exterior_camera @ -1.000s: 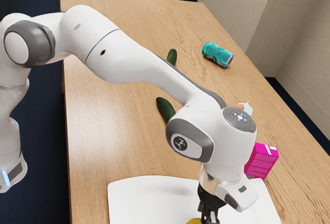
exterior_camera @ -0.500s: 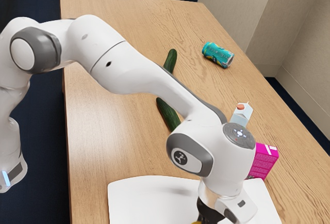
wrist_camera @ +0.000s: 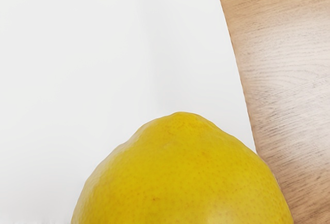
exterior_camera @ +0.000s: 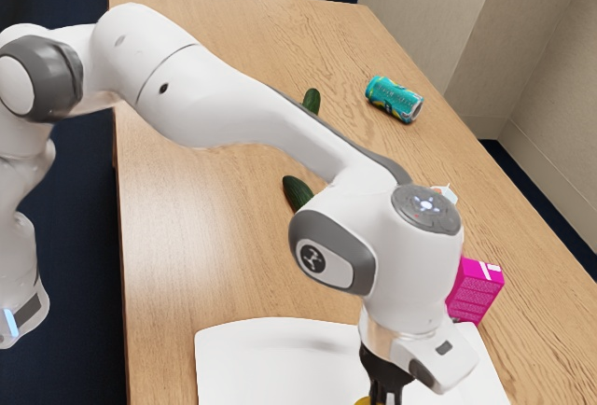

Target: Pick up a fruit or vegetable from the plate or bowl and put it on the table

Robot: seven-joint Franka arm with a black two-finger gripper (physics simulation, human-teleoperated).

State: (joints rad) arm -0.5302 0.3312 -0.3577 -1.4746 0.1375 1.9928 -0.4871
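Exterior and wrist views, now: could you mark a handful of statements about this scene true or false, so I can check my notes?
1. The drink can lies on its side on the table. True.
2. The magenta box is on the white plate. False: it is on the table, beside the plate.
3. The arm partly hides the cucumber nearer the plate. True.
4. The fruit at the hand is green. False: it is yellow.
5. The wrist view shows both plate and wooden tabletop past the fruit. True.
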